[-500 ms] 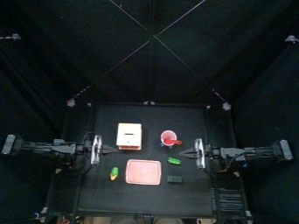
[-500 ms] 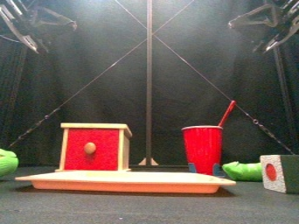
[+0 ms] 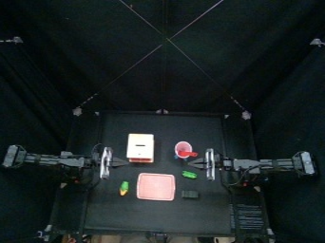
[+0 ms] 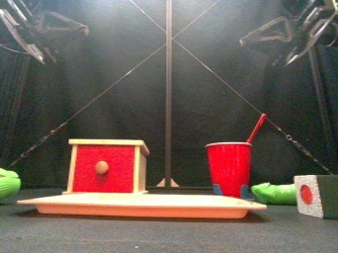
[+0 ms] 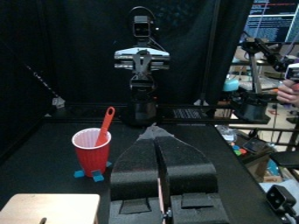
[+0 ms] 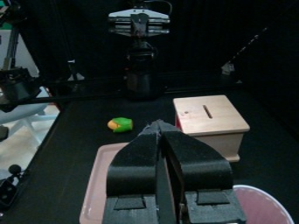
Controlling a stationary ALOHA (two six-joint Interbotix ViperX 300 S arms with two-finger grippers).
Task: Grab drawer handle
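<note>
On the black worktop (image 3: 159, 123), the cream-white wooden drawer box (image 3: 140, 146) stands clear; left pincer (image 5: 160, 144) and right pincer (image 6: 162, 138), both closed and empty, flank it.

No legible text, label, brand, number or sign appears in any view; the drawer (image 4: 107, 167), the red cup (image 4: 228, 168) and the pink tray (image 4: 138, 206) carry no readable markings; the monitor (image 5: 274, 16) beyond the curtains in the left wrist view shows lines of content too small to read.
</note>
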